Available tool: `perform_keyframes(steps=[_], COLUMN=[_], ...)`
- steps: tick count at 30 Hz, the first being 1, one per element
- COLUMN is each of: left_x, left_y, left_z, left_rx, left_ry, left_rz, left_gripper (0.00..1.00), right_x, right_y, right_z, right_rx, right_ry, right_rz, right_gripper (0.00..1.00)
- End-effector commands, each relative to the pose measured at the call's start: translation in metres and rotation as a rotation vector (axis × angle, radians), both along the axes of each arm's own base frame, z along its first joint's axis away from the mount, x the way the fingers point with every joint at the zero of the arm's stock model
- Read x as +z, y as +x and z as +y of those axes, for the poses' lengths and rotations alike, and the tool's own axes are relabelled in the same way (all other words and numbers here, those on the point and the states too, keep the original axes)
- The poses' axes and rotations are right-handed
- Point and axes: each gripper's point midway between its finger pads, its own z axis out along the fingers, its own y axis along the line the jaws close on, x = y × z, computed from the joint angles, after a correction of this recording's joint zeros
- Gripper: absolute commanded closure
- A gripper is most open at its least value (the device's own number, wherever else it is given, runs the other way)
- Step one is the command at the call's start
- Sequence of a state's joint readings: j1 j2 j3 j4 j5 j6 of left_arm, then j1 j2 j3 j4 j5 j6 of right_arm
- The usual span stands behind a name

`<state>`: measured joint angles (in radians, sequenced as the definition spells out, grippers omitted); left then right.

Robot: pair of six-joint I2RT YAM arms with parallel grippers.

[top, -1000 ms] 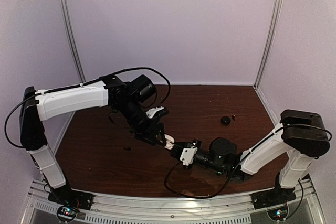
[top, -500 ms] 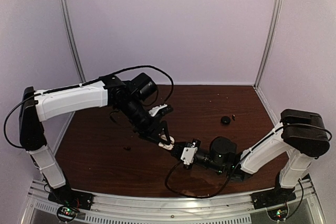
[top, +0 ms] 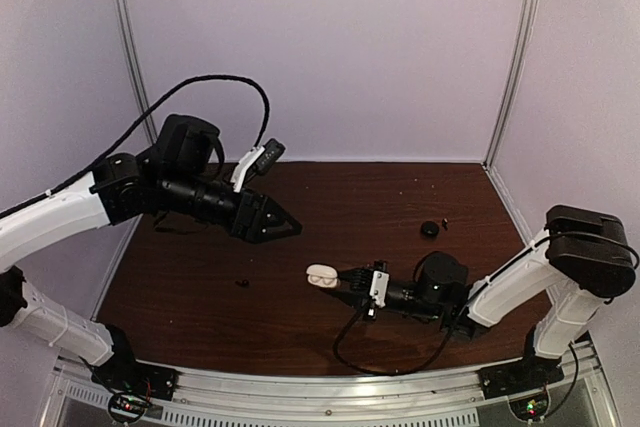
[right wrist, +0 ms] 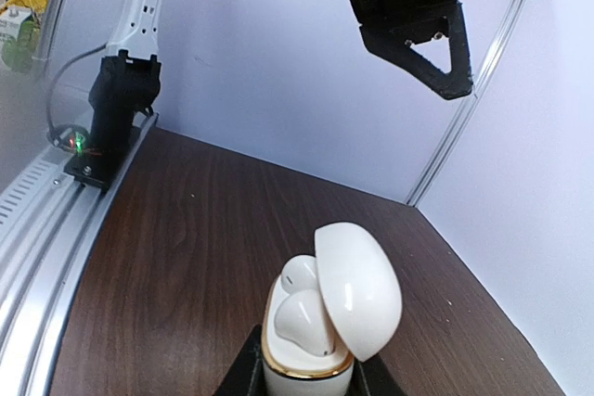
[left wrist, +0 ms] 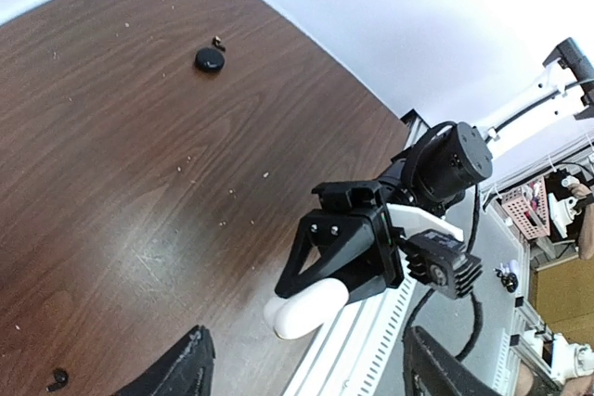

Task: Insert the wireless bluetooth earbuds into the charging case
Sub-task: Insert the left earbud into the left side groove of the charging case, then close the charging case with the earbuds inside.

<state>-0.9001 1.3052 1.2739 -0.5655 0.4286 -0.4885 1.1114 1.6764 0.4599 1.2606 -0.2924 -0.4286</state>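
Observation:
My right gripper is shut on a white charging case and holds it well above the table. In the right wrist view the case stands upright between my fingers with its lid open. Two white earbuds sit inside it. My left gripper is open and empty, raised up and to the left of the case. In the left wrist view its fingertips are wide apart, with the case below. A black earbud lies by a black case.
A small dark piece lies on the table at the left; it also shows in the left wrist view. The black case sits right of centre. Pale crumbs dot the wood. White walls and metal posts close in the back and sides.
My left gripper, which was down at the white case, has lifted away up and to the left. My right gripper has shifted slightly with the case still in it.

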Motion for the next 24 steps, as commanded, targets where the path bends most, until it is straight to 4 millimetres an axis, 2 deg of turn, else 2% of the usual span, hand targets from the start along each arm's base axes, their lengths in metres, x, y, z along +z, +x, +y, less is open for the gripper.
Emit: perform_keyframes(steps=[1, 6, 9, 14, 19, 24], left_x=[0.023, 0.027, 0.022, 0.028, 0.027, 0.013], left_y=[0.007, 0.009, 0.008, 0.01, 0.014, 0.024], left_z=[0.007, 0.018, 0.014, 0.005, -0.006, -0.007], left_rx=[0.015, 0.056, 0.038, 0.022, 0.015, 0.061], left_ry=[-0.118, -0.164, -0.173, -0.232, -0.286, -0.247], left_rz=[-0.214, -0.303, -0.307, -0.339, -0.33, -0.314], left_gripper=[0.28, 0.3, 0.31, 0.31, 0.36, 0.43], right_x=[0.031, 0.05, 0.059, 0.082, 0.089, 0.096], right_y=[-0.018, -0.019, -0.019, -0.021, -0.023, -0.024], right_z=[-0.004, -0.014, -0.019, -0.031, -0.031, -0.029], right_rx=[0.145, 0.243, 0.305, 0.441, 0.45, 0.419], right_ry=[0.117, 0.215, 0.267, 0.354, 0.319, 0.252], right_rz=[0.063, 0.171, 0.246, 0.391, 0.464, 0.534], right_gripper=[1.0, 1.0, 1.0, 1.0, 1.0, 1.0])
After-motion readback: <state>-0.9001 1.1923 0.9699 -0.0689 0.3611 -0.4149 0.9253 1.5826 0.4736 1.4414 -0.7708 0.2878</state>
